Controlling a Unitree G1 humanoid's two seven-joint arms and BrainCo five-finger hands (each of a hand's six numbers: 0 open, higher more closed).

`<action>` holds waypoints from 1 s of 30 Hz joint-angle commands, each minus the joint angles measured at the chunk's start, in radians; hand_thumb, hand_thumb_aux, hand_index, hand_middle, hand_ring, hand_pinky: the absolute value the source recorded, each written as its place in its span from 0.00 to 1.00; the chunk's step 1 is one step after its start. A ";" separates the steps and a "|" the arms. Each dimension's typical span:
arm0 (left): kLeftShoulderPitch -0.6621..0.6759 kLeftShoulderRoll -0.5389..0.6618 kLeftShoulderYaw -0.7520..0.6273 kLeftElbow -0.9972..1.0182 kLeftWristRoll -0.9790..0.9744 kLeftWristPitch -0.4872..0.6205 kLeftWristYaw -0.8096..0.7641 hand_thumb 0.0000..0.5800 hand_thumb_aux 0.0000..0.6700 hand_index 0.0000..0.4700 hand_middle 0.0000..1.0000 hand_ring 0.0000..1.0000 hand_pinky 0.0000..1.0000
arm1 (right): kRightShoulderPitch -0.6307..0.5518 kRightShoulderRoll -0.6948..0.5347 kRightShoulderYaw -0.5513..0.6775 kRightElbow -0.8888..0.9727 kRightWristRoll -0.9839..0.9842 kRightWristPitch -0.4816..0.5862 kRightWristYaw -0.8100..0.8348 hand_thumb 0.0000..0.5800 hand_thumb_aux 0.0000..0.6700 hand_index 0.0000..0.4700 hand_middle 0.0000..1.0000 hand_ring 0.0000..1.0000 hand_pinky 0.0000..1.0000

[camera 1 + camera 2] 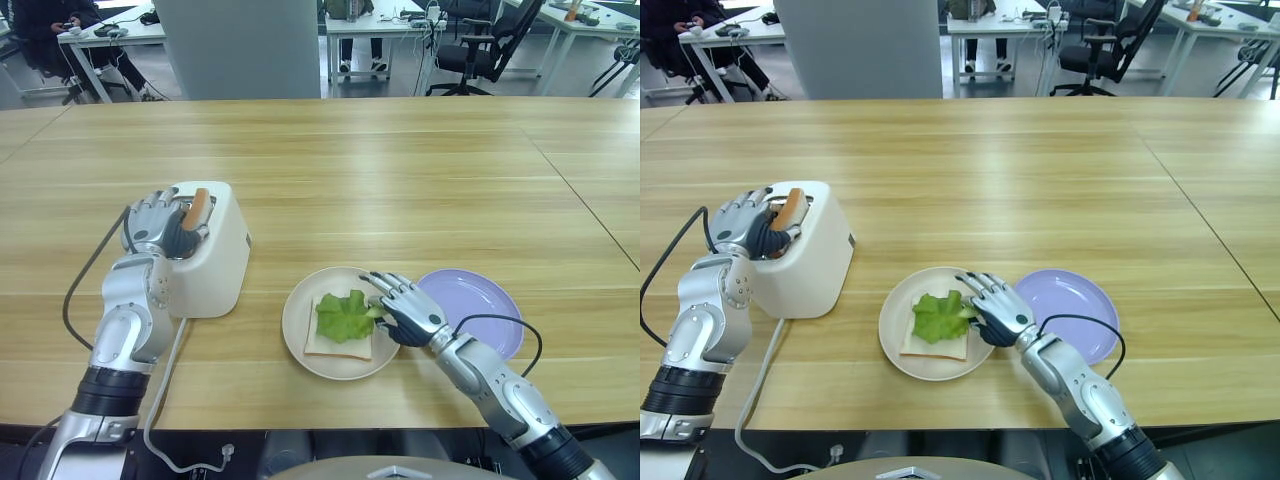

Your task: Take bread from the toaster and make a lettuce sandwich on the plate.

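Observation:
A white toaster (212, 262) stands at the left of the wooden table with a browned slice of bread (199, 205) sticking out of its slot. My left hand (160, 224) rests on the toaster's top, fingers still mostly spread beside that slice. A cream plate (340, 321) in front holds a slice of bread (340, 346) with green lettuce (346, 314) on top. My right hand (402, 307) lies at the plate's right rim, fingers spread and touching the lettuce's edge, holding it between thumb and fingers.
An empty purple plate (480, 310) sits just right of the cream plate, partly under my right wrist. The toaster's grey cord (160, 400) runs down toward the table's front edge. Desks and office chairs stand behind the table.

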 commanded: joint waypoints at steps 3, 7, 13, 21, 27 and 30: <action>-0.044 -0.006 0.013 -0.039 -0.046 -0.032 0.050 1.00 1.00 0.98 1.00 1.00 1.00 | 0.012 -0.010 0.023 0.037 -0.013 -0.006 0.008 1.00 1.00 0.98 0.00 0.00 0.00; -0.061 -0.011 0.018 -0.070 -0.065 -0.044 0.074 1.00 1.00 0.98 1.00 1.00 1.00 | 0.006 0.006 0.046 0.058 -0.030 -0.007 -0.008 1.00 1.00 0.98 0.00 0.00 0.00; -0.069 -0.019 0.028 -0.119 -0.083 -0.063 0.094 1.00 1.00 0.98 1.00 1.00 1.00 | -0.025 0.032 0.060 0.078 -0.043 -0.001 -0.042 1.00 1.00 0.98 0.00 0.00 0.00; -0.055 -0.030 0.028 -0.183 -0.088 -0.067 0.090 1.00 1.00 0.98 1.00 1.00 1.00 | -0.078 0.063 0.064 0.104 -0.066 0.009 -0.070 1.00 1.00 0.98 0.00 0.00 0.00; -0.022 -0.031 0.034 -0.220 -0.093 -0.081 0.078 1.00 1.00 0.98 1.00 1.00 1.00 | -0.076 0.046 0.060 0.123 -0.066 0.024 -0.053 1.00 1.00 0.98 0.00 0.00 0.00; 0.002 -0.027 0.045 -0.254 -0.100 -0.082 0.064 1.00 1.00 0.98 1.00 1.00 1.00 | -0.064 0.029 0.051 0.121 -0.043 0.030 -0.021 0.75 0.50 0.49 0.00 0.00 0.00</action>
